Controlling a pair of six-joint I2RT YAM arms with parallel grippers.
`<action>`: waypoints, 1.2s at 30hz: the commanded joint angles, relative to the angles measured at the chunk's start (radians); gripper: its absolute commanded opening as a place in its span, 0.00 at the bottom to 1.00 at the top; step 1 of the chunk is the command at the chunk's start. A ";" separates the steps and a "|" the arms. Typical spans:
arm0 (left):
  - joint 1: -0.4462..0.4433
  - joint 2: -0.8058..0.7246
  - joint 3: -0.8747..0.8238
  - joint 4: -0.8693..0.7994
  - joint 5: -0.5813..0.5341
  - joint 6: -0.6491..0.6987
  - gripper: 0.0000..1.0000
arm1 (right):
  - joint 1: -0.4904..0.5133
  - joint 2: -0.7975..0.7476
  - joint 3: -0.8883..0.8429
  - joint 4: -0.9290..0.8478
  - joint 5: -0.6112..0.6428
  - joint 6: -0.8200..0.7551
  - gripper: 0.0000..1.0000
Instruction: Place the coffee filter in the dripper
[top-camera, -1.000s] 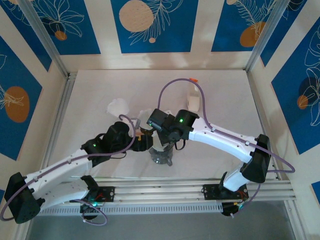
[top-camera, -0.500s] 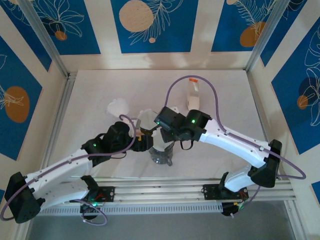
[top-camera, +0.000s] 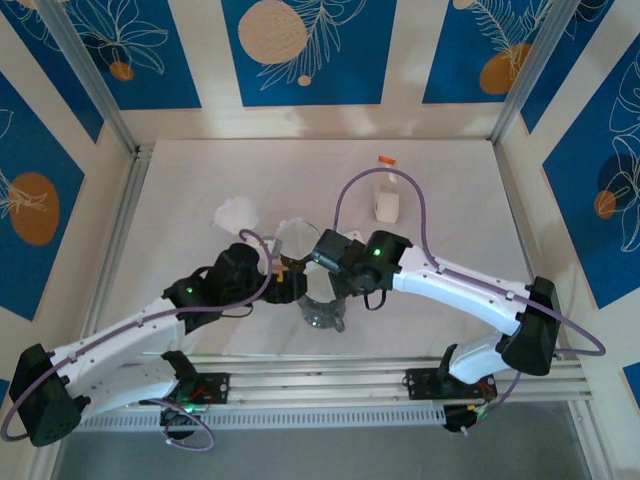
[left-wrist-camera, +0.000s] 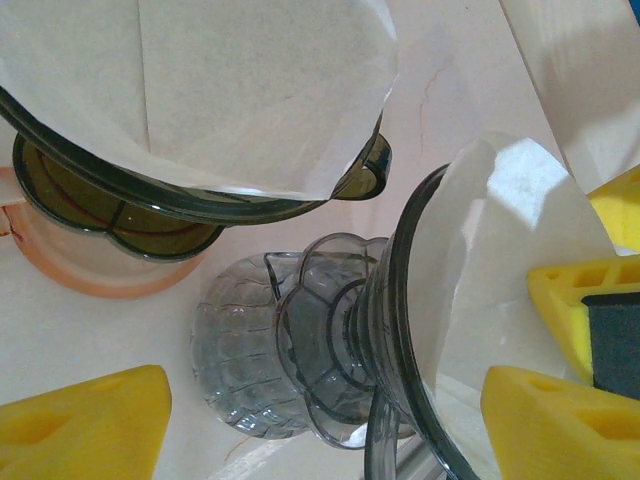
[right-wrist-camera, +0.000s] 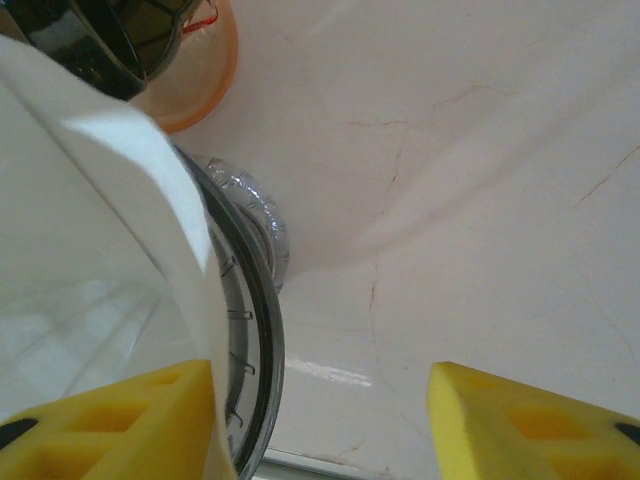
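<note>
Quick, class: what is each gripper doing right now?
Left gripper: open, gripping nothing.
Right gripper: open, coffee filter beside one finger, not pinched.

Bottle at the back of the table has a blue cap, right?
Not blue. The bottle at the back of the table has an orange cap, as the top view shows.

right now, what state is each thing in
near dripper: filter inside
far dripper: second filter inside
left fingers: apart
right fingers: apart
bottle: upright, capped
spare filters: lying loose
</note>
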 joint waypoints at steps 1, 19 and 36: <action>0.008 -0.003 0.001 0.012 0.019 0.006 0.82 | -0.005 -0.047 0.026 0.019 -0.003 0.006 0.60; 0.008 -0.003 -0.004 0.024 0.026 0.006 0.82 | -0.075 0.074 0.086 0.043 -0.143 -0.059 0.69; 0.008 0.000 -0.012 0.032 0.032 0.005 0.82 | -0.100 0.142 0.033 0.081 -0.188 -0.087 0.70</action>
